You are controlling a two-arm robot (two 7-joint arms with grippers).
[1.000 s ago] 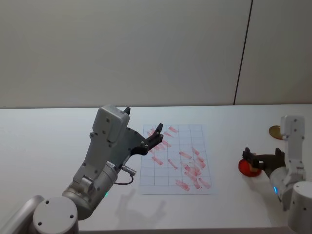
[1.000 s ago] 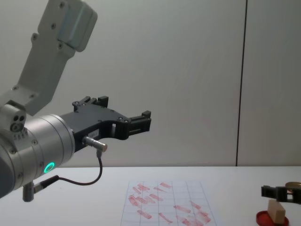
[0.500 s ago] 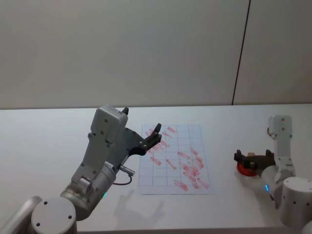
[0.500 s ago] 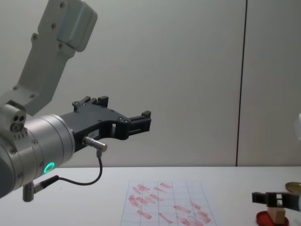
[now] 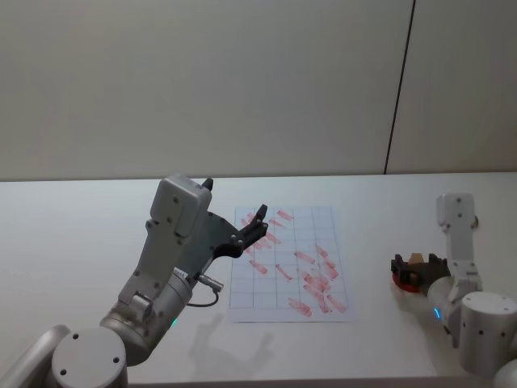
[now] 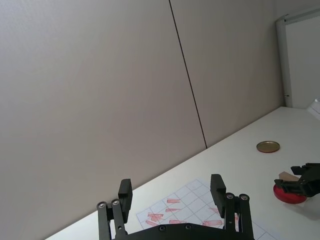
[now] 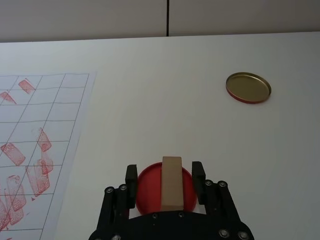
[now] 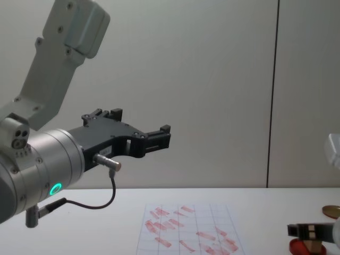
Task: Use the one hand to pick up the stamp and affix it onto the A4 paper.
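Observation:
The tan wooden stamp (image 7: 172, 186) stands on a red round ink pad (image 7: 146, 192) at the table's right. My right gripper (image 7: 165, 173) is open and straddles the stamp, with one black finger on each side and a gap between each finger and the wood. In the head view the right gripper (image 5: 414, 266) sits low over the stamp (image 5: 418, 259). The A4 paper (image 5: 284, 287), a gridded sheet with red marks, lies at the table's middle. My left gripper (image 5: 257, 220) hangs open above the paper's left part, holding nothing.
A gold round disc (image 7: 248, 87) lies on the table beyond the ink pad, to the right. The white table (image 5: 81, 234) is bare to the left of the paper and between the paper and the ink pad.
My right gripper has moved left and come down, so its fingers now sit around the stamp instead of above it. The left arm has not moved.

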